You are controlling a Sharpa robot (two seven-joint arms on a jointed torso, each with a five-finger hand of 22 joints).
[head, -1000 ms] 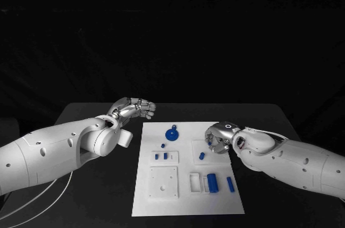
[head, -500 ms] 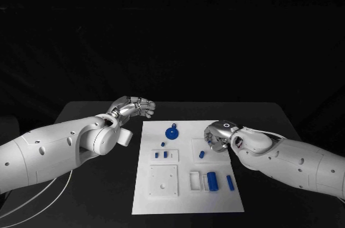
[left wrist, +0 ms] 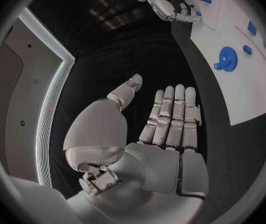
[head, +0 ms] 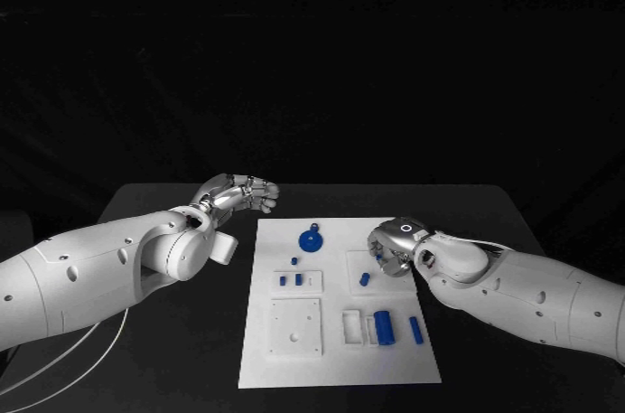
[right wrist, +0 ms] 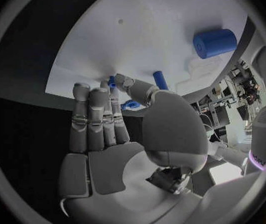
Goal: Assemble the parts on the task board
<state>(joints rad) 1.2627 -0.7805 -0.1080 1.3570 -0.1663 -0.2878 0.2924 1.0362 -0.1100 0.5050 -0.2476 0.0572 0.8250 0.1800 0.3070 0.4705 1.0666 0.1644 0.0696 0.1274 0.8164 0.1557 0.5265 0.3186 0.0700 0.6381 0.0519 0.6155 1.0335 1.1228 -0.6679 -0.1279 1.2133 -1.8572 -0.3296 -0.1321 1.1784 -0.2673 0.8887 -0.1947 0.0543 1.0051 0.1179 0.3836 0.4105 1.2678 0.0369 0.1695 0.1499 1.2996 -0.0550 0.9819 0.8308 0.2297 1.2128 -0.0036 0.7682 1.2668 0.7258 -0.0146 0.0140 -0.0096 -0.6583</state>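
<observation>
The white task board (head: 404, 363) lies in the middle of the black table. On it are a blue gear (head: 312, 241) at the far end, small blue pegs (head: 303, 281) in a white block, a short blue piece (head: 366, 280), a blue cylinder (head: 383, 323) and a slim blue peg (head: 415, 330). My right hand (head: 391, 248) hovers over the board's right edge, just beyond the short blue piece. In the right wrist view its fingers (right wrist: 95, 119) are straight and hold nothing. My left hand (head: 242, 194) is off the board's far left corner, with straight fingers (left wrist: 170, 114) that hold nothing.
A white square plate (head: 295, 330) and a white slotted holder (head: 353, 328) sit on the near half of the board. Bare black table (head: 182, 341) lies on both sides of the board. My left forearm (head: 117, 268) runs along the table's left part.
My right hand has edged slightly towards the board's middle. The left hand and the parts have stayed where they were.
</observation>
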